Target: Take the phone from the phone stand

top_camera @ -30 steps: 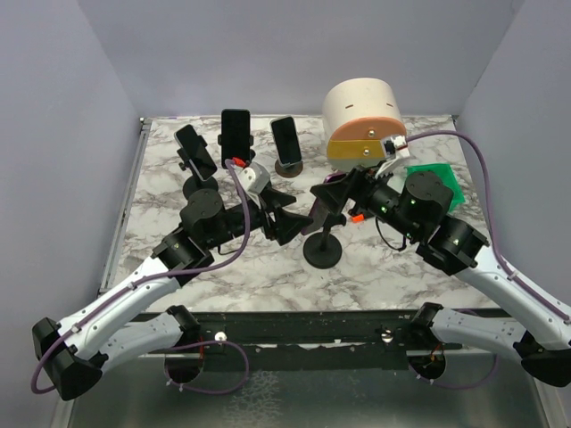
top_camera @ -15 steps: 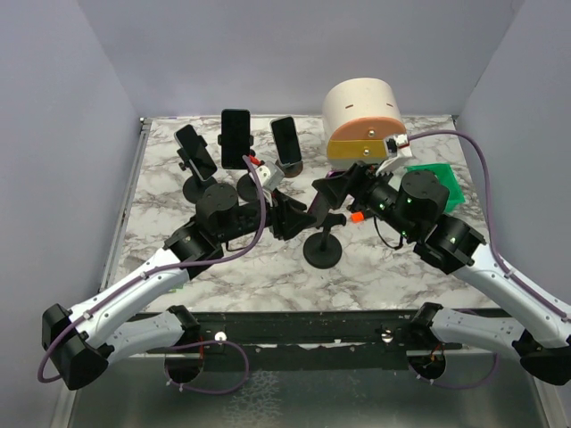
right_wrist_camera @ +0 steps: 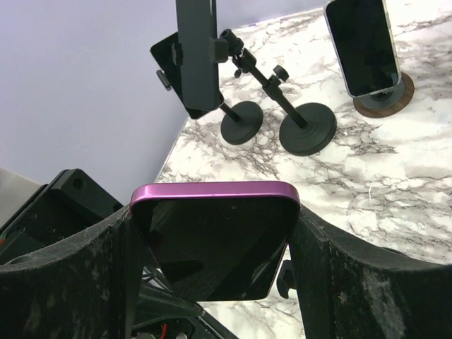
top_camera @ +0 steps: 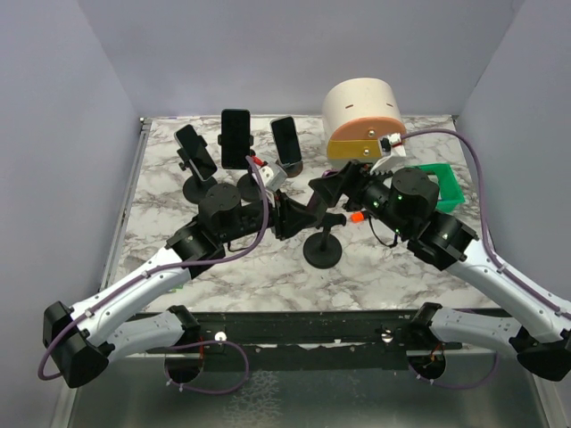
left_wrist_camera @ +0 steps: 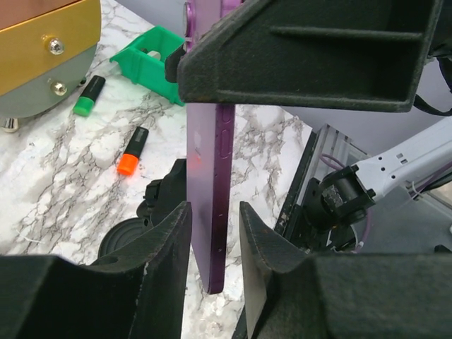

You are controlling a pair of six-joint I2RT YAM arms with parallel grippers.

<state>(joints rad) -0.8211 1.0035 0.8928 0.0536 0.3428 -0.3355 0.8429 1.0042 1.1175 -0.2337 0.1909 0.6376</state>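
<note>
Right, the purple phone (right_wrist_camera: 215,244) is held upright above the phone stand (top_camera: 322,253), long axis vertical, dark face toward my right wrist camera. The stand's base sits on the bench (top_camera: 393,267) directly below both claws. My right claw (right_wrist_camera: 215,212) spans the phone's width near its top edge, both fingers (right_wrist_camera: 85,282) pressed against its sides, so I judge it holding. The left claw (left_wrist_camera: 214,219) meets the phone edge-on from the opposite side and lower down, narrowly parted around the thin body with a sliver of gap beside one pad; not clamped, I judge. Both are at the phone, but the right has the grip, so the left should close on the phone next. Beyond the right claw stand other phones (right_wrist_camera: 364,49). I can read no brand, label or writing anywhere.
</note>
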